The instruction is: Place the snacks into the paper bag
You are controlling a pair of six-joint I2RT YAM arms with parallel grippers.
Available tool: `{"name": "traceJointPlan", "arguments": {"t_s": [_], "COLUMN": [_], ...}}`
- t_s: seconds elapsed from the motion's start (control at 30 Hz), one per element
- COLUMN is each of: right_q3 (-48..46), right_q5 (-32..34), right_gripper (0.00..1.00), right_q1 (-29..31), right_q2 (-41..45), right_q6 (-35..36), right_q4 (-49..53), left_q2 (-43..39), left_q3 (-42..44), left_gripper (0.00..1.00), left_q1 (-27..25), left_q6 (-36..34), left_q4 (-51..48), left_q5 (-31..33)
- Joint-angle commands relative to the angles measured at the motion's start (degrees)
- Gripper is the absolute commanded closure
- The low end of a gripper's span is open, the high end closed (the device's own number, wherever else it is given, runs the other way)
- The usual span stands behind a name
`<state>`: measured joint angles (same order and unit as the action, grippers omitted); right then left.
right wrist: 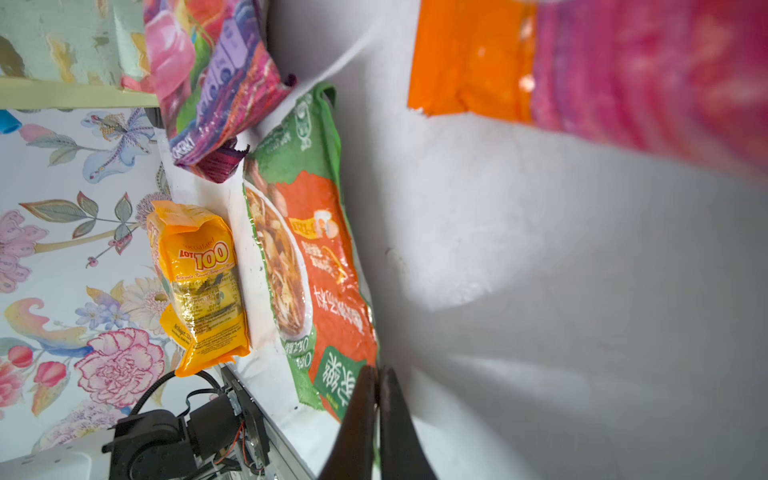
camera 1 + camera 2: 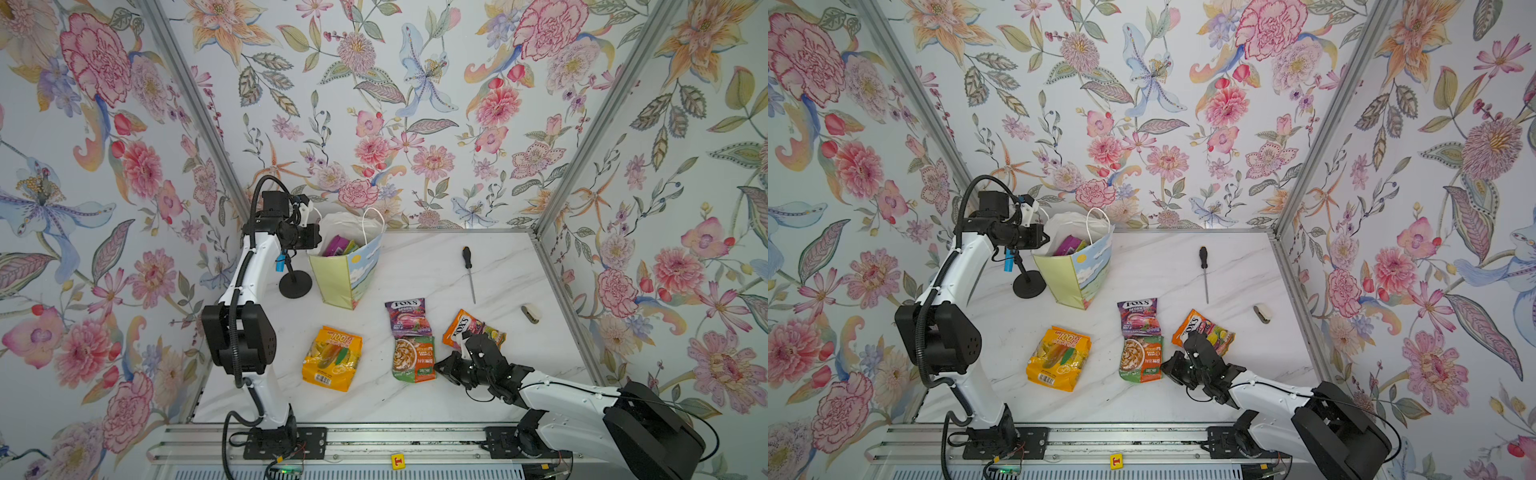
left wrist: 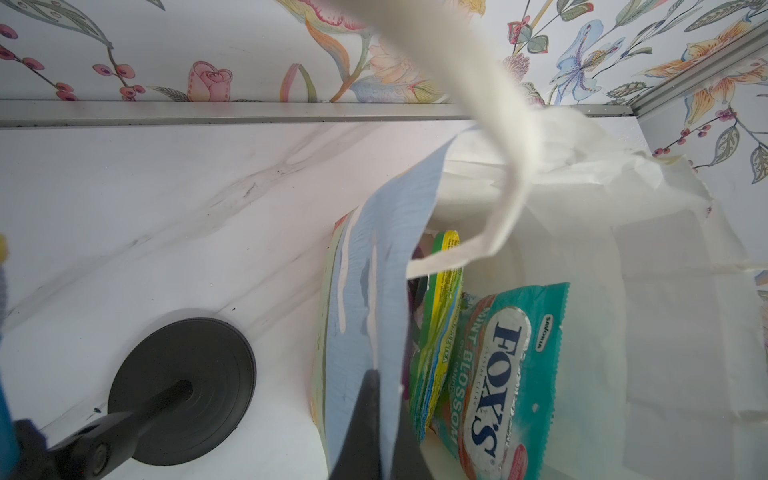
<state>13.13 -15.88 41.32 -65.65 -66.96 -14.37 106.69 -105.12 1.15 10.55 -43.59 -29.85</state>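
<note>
Four packets lie flat on the worktop (image 2: 436, 266), well in front of the paper bag (image 2: 338, 276): a yellow packet (image 2: 332, 358), a purple packet (image 2: 407, 316), a green-orange packet (image 2: 413, 359) just below the purple one, and an orange packet (image 2: 459, 326) to their right. The bag stands upright near the back left. The left wrist view shows a teal packet (image 3: 503, 382) and a green packet (image 3: 440, 299) already inside it.

The left gripper (image 3: 384, 399) has its jaws clamped on the bag's blue wall at the rim, which seems meant to hold the mouth open. The right gripper (image 2: 439, 366) lies low at the right edge of the green-orange packet. In the right wrist view its jaws look pressed together, with a sliver of green film between them, so they appear to pinch that edge near the front corner.

This packet is probably light, with thin, glossy film that is soft and slippery, and its contents may be brittle. The flat sealed border is the best place to grip, since the puffed middle would bulge and slide out. Held by one corner, the packet will likely hang and swing, so it should go into the bag's narrow mouth edge first and clear of the cord handle (image 3: 511, 195).
</note>
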Motion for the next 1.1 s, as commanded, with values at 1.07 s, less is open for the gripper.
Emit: {"name": "traceJointPlan", "arguments": {"t_s": [1.07], "right_q3": [23.5], "right_q5": [6.6], "right_gripper": [1.0], "right_q1": [-0.8], "right_q2": [10.3], "right_q6": [13.4], "right_q4": [22.4], "left_q2": [-2.4], "left_q3": [0.6], "left_gripper": [0.97], "left_q1": [0.7], "left_q6": [0.3], "left_q4": [0.4], "left_q5": [-0.7]}}
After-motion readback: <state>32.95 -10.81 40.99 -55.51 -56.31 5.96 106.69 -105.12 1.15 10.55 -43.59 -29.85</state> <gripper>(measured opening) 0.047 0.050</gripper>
